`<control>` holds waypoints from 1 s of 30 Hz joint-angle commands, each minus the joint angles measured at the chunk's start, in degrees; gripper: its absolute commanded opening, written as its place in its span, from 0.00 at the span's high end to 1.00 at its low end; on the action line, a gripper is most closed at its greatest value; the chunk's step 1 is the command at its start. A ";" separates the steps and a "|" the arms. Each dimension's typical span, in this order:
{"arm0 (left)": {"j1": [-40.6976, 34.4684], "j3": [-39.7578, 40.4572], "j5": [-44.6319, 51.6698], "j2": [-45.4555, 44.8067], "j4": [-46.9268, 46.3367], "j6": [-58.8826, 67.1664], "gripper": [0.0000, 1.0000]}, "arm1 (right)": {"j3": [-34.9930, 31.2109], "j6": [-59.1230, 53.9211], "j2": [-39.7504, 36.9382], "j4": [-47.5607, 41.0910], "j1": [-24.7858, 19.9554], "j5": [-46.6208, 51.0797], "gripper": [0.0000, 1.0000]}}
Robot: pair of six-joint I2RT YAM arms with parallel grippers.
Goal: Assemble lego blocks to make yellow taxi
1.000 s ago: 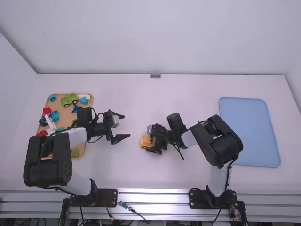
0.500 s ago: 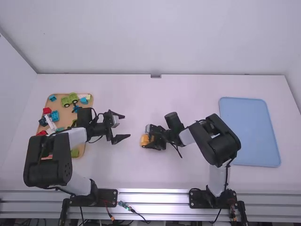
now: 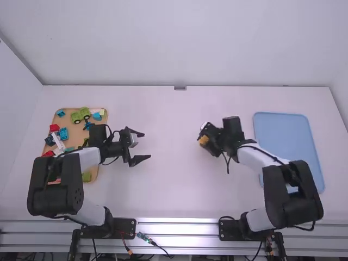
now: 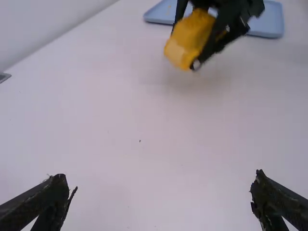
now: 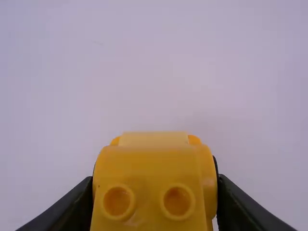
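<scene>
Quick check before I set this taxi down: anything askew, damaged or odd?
Nothing serious stands out. The right gripper holds the yellow taxi squarely, with no visible damage. The one oddity is a tiny dark speck on the white table; I can't tell whether it's dirt or a mark.

The right claw (image 3: 204,138) grips the yellow block (image 4: 185,43) above the surface (image 4: 144,110). Beyond the block lies the tray (image 4: 160,14); well apart from it, the left claw (image 3: 147,145) has spread fingers.
</scene>
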 commanded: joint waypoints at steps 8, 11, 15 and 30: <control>-0.59 -0.74 1.92 -0.85 3.32 -0.24 0.01 | 0.11 12.44 -5.03 0.20 -23.80 4.66 0.76; -0.39 -0.74 1.60 -0.85 6.19 -4.46 0.01 | 0.09 12.85 -4.55 -0.04 -29.46 -0.55 0.76; -0.90 -0.76 1.31 -0.85 8.70 -8.26 0.01 | 0.07 16.00 -2.01 2.14 -35.39 -0.70 0.77; -0.85 -0.76 1.38 -0.85 8.55 -8.24 0.01 | 0.07 20.24 10.05 10.47 -41.24 4.50 0.67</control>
